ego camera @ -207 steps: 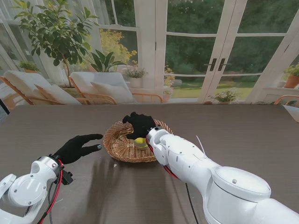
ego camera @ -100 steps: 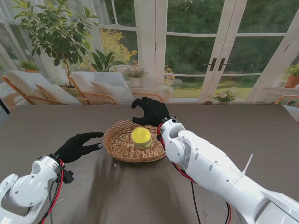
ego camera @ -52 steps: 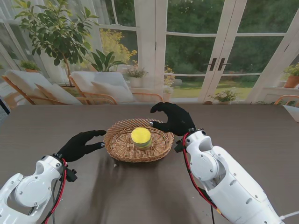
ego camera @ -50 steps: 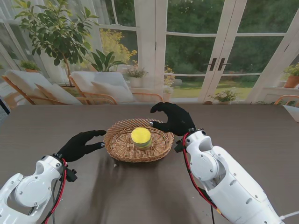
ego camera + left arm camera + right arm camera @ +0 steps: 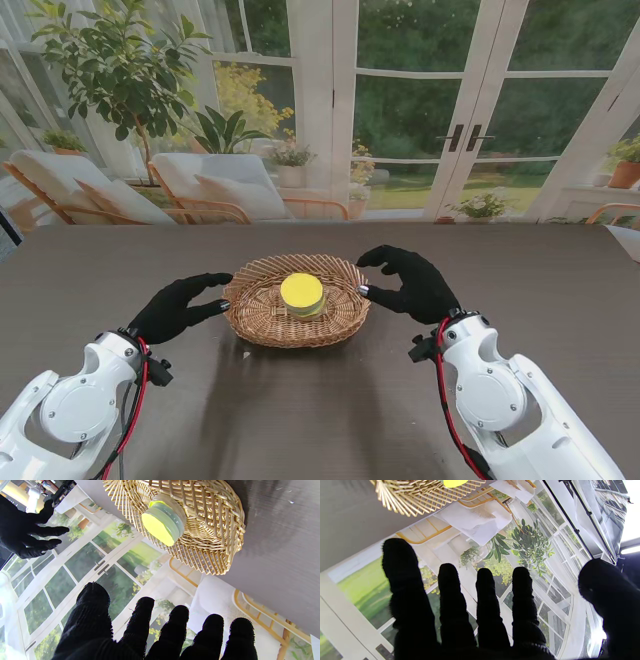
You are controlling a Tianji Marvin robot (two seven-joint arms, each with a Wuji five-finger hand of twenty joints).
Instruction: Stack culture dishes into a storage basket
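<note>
A round wicker storage basket [image 5: 262, 318] [image 5: 220, 530] sits mid-table. In it stands a short stack of clear culture dishes [image 5: 301, 295] [image 5: 162, 520] with a yellow top. My left hand [image 5: 178, 307] is open just left of the basket, its fingertips close to the rim. My right hand [image 5: 412, 284] is open just right of the basket, fingers spread, holding nothing. The left wrist view shows my spread fingers [image 5: 172, 632], with the basket beyond them and the right hand [image 5: 22, 530] across it. The basket's edge [image 5: 412, 495] and a bit of the yellow top show in the right wrist view.
The dark grey table [image 5: 500, 300] stretches wide on both sides of the basket. A printed backdrop of windows, chairs and plants stands behind its far edge [image 5: 320, 222]. A small pale speck [image 5: 247, 353] lies near the basket's near side.
My right hand let go of the dishes, lifted out of the basket and drew back to its right side. The basket still lies flat. My left hand edged toward the rim.
</note>
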